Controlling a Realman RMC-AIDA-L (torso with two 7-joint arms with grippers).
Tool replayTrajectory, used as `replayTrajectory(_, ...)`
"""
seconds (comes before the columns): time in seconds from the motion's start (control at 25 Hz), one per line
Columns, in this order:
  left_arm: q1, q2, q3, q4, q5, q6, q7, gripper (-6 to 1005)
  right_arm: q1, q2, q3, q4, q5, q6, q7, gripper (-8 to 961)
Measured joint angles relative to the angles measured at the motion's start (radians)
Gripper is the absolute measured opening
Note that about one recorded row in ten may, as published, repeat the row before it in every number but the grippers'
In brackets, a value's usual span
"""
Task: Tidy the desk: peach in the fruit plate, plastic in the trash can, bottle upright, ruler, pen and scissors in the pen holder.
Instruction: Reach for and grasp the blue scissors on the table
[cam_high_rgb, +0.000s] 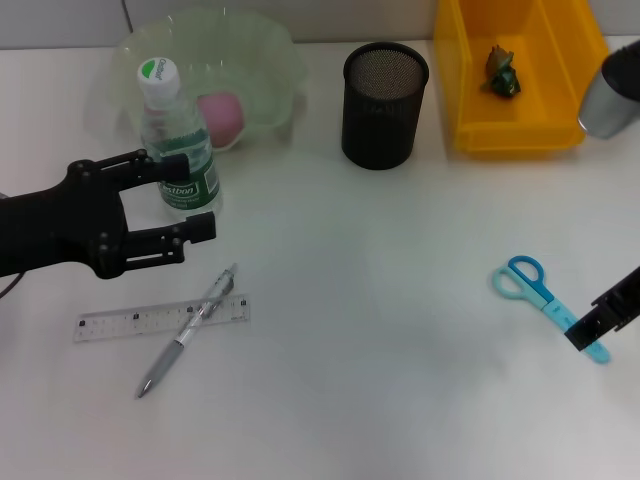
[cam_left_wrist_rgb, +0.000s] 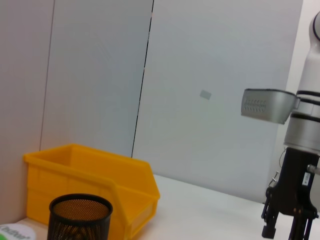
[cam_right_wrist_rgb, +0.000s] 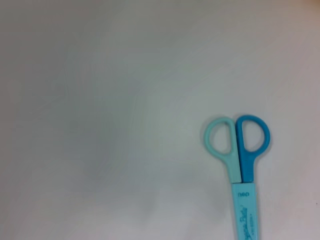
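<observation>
On the left side of the desk, the left gripper (cam_high_rgb: 185, 195) has its fingers spread wide in front of the water bottle (cam_high_rgb: 178, 140), one finger (cam_high_rgb: 165, 163) up at the label and the other (cam_high_rgb: 190, 232) hanging clear below the base. The bottle looks to be standing upright already, just in front of the fruit plate (cam_high_rgb: 270, 60), and the peach (cam_high_rgb: 220, 115) sits in that plate. The green plastic scrap (cam_high_rgb: 501, 72) is inside the yellow bin (cam_high_rgb: 470, 100), so I'd call those parts done.

What's left is the stationery. The clear ruler (cam_high_rgb: 110, 322) lies flat near the front with the pen (cam_high_rgb: 187, 330) crossed over it, both well apart from the mesh pen holder (cam_high_rgb: 385, 105).

Over on the right, the right gripper (cam_high_rgb: 600, 322) is still above the capped blade end of the blue scissors (cam_high_rgb: 535, 290), handles pointing toward the holder. Its fingers are spread.

If I'm reading the step right, it's picking up the scissors. My advice: pinch across the sheath squarely, because that flat plastic will want to pivot if caught off-centre. Lift straight up, then drop it blade-end first into the holder. Meanwhile the left arm should back straight away from the bottle so it doesn't tip it.
</observation>
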Motion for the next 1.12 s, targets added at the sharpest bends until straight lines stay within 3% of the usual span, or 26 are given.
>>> replayTrajectory(0.24, -0.002, -0.006, -0.001, 0.001, 0.001, 0.004, 0.000, 787, -0.020, -0.001, -0.007, 0.051, -0.001, 0.062, -0.040, 700)
replayTrajectory(0.52, 0.014, -0.012, 0.061, 0.000, 0.003, 0.105, 0.056, 788, -0.021, -0.006, -0.004, 0.111, -0.010, 0.134, -0.076, 700)
replayTrajectory(1.12, 0.017, -0.021, 0.060, -0.001, 0.003, 0.095, 0.067, 787, -0.014, -0.006, -0.010, 0.160, -0.013, 0.212, -0.084, 700)
